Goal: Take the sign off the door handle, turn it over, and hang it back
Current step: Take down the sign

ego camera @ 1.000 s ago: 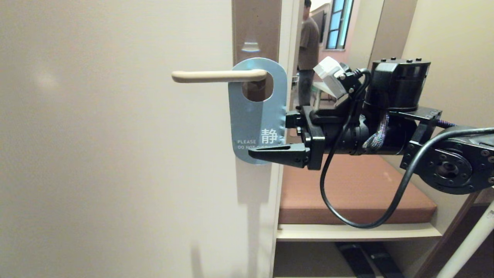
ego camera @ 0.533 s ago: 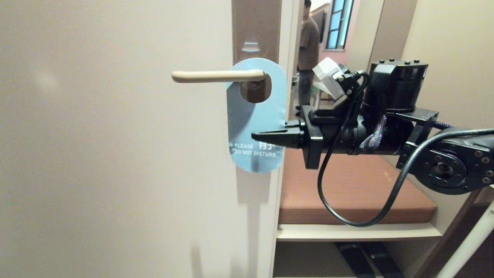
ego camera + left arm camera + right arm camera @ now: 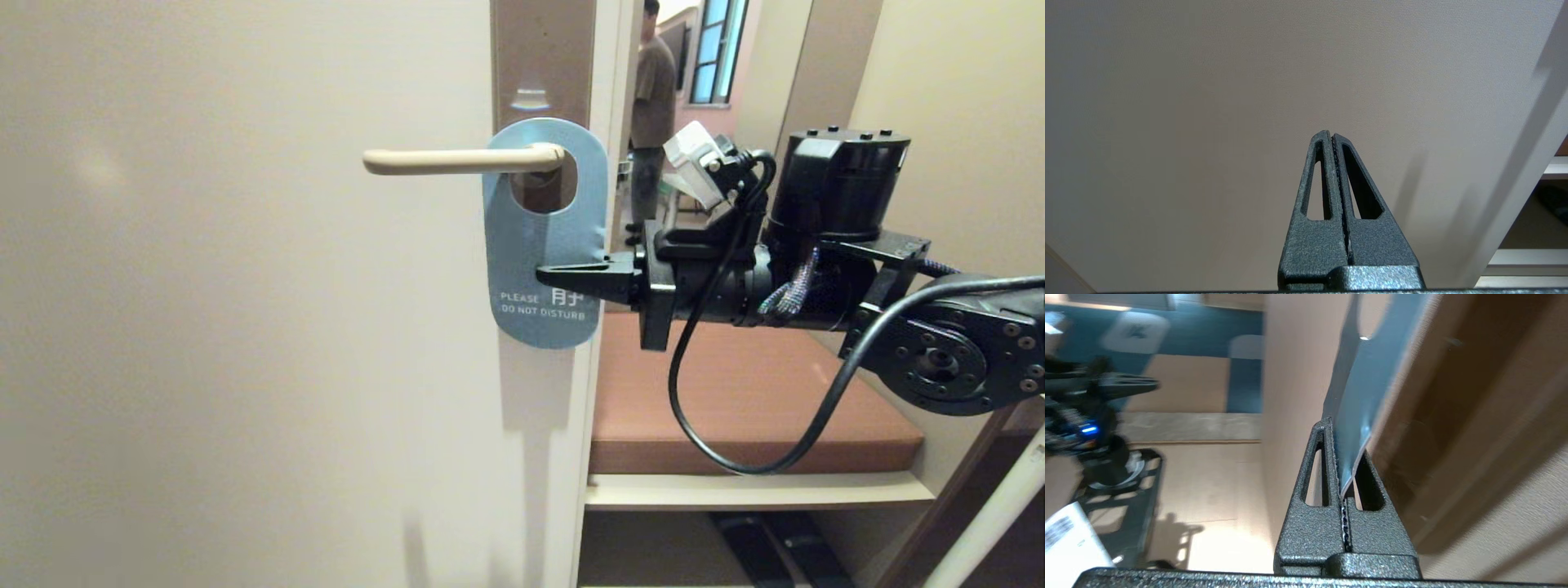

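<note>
Hiding part of sign [image 3: 539, 245] lettering — right end effector [image 3: 563, 276], clamped.

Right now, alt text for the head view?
The right gripper, shut, pinches the right edge of the slate-blue card sign hanging by its oval hole on the cream lever door handle of a beige door. A person stands beyond.

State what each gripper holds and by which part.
The right gripper pinches the sign by its right side edge, low down beside the lettering. The left gripper is shut on nothing.
</note>
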{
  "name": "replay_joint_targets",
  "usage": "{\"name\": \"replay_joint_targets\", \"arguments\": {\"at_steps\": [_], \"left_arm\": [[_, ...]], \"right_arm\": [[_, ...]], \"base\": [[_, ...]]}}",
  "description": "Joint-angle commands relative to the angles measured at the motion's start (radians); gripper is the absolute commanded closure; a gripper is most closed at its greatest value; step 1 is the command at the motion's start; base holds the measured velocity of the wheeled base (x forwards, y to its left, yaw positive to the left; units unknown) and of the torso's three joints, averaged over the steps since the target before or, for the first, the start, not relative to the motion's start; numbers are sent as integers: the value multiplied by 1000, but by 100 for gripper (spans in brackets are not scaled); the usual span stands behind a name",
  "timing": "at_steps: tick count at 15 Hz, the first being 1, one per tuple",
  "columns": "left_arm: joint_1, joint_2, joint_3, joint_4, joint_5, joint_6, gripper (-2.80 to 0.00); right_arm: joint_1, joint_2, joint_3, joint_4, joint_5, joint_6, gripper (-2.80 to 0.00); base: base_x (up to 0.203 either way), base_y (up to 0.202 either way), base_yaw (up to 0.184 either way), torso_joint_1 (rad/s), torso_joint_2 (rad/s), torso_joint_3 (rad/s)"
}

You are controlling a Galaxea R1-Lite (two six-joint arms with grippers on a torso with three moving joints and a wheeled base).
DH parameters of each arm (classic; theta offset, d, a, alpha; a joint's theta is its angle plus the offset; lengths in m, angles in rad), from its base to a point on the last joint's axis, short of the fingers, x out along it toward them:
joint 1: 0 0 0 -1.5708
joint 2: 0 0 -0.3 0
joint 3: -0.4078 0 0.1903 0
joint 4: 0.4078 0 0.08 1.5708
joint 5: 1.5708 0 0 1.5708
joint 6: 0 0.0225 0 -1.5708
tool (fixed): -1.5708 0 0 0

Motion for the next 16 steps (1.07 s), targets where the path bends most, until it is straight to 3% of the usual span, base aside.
{"name": "replay_joint_targets", "arguments": {"at_steps": [1,6,10,13,16], "left_arm": [[0,0,0,0,0,0,0],[0,0,0,0,-1,0,0],[0,0,0,0,1,0,0],[0,0,0,0,-1,0,0],[0,0,0,0,0,0,0]], "right_arm": [[6,-2,4,-3,-22,-1,0],[59,-18,8,-3,-132,11,0],[117,-37,8,-3,-261,105,0],[152,-45,23,-3,-364,120,0],[182,-68,45,-1,-402,122,0]], "base": [[0,0,0,0,0,0],[0,0,0,0,0,0],[0,0,0,0,0,0],[0,0,0,0,0,0],[0,0,0,0,0,0]]}}
